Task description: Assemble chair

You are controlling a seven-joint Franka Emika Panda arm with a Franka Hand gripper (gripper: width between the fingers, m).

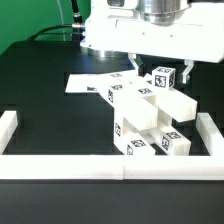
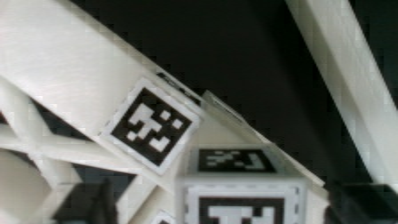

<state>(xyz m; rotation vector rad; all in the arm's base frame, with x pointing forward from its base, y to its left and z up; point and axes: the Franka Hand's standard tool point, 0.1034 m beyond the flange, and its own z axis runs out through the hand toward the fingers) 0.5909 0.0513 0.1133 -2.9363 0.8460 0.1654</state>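
The end effector (image 1: 161, 68) hangs over the highest tagged block (image 1: 163, 77) of the chair (image 1: 148, 122), one finger on either side of it. The fingers are not pressing on that block but standing clear of it.

The chair is a part-built, tilted cluster of white slabs and bars. It sits near the front edge of the black surface (image 1: 50, 120), toward the corner on the exterior view's right, just beside the border rail (image 1: 100, 165). The marker board (image 1: 92, 84) lies behind it, toward the back edge.

The likely risks:
- An off-centre pinch could twist the block.
- A downward push could tip the leaning cluster or jam it against the rail.
- Loosely seated pieces might separate.

No brand or wording can be read. The only markings are black-and-white square tags (image 2: 155, 122) on the parts and the board.
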